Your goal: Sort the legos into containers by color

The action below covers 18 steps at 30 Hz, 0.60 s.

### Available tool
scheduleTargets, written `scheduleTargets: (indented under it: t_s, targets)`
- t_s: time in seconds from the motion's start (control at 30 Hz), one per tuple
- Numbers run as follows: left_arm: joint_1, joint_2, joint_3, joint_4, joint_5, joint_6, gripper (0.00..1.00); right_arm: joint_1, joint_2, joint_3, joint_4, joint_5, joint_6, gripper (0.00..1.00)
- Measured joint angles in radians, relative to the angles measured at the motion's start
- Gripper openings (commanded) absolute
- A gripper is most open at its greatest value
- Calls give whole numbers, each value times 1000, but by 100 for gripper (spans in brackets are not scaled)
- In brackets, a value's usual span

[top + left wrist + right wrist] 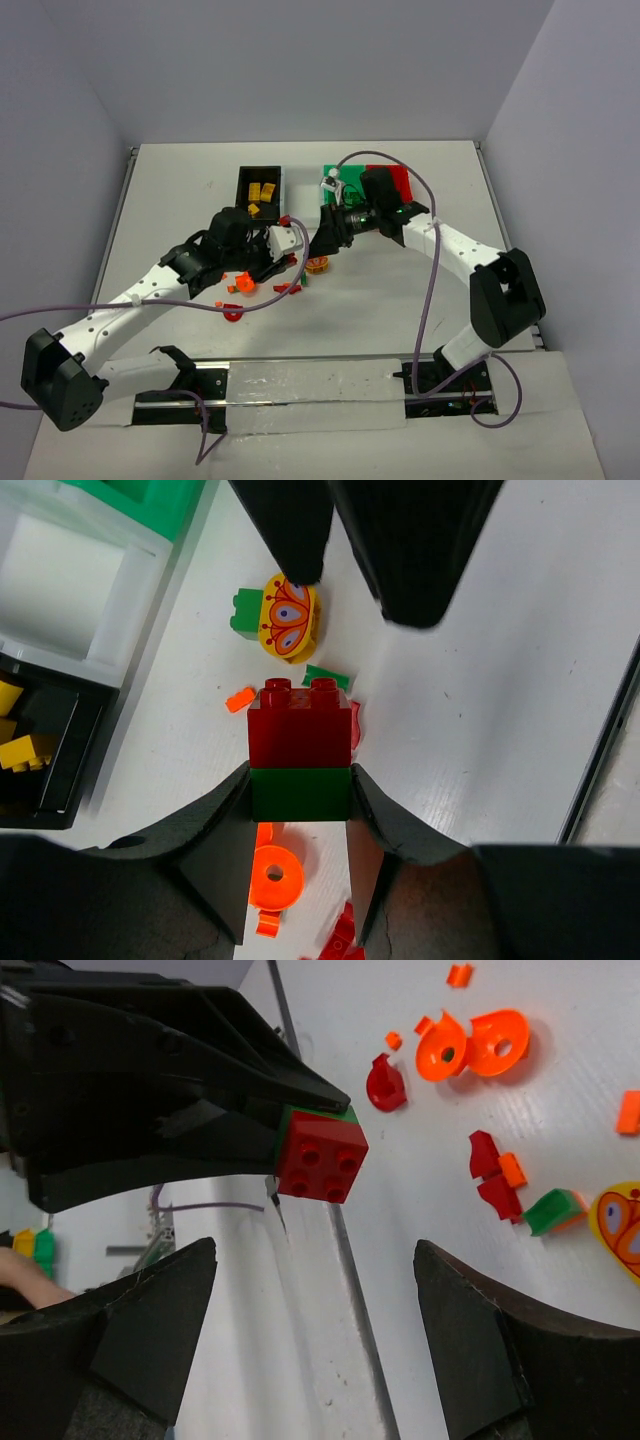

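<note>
Facing the right jaws, which were held wide open and empty, a red-on-green brick stack (pixel 300 765) was gripped by the left jaws.

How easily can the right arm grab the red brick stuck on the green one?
Probably yes: the open right gripper faces the red brick, which sticks out beyond the left gripper clamping the green brick; nothing sits between them.

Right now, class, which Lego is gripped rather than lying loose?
The red brick stacked on a green brick, clamped in the left end effector; every other piece lies loose.
</note>
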Motion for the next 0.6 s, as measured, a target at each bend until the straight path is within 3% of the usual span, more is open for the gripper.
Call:
scheduleTargets:
  t_s: [0.4, 0.57, 0.6]
  targets:
    - [-30, 26, 47, -19, -16, -3, 0, 89, 142, 65, -7, -62, 26, 83]
    - [-35, 26, 47, -20, -17, -3, 0, 92, 172, 96, 11, -99, 68, 69]
    - [-35, 26, 47, -20, -18, -3, 0, 92, 172, 97, 14, -104, 75, 62]
